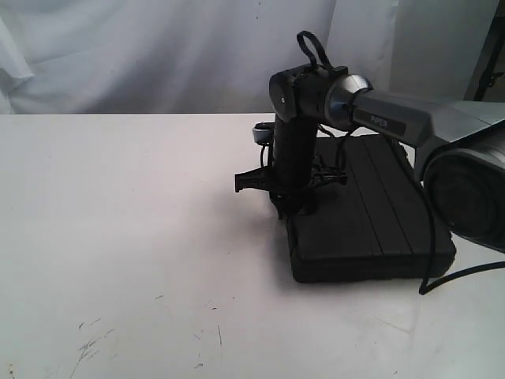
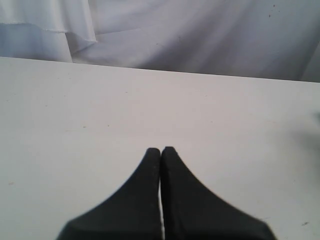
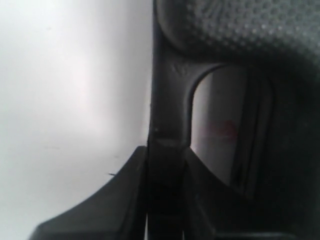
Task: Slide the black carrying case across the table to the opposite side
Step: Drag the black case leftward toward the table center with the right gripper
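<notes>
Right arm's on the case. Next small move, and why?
Probably start dragging the black case toward the exterior view's left, kept flat: the right gripper looks closed around its handle, and the table that way is bare. The left gripper is shut, off the case.

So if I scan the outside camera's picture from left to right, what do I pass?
Scuff marks on the white table → the right gripper, pointing down at the case's left edge → the black carrying case, lying flat.
</notes>
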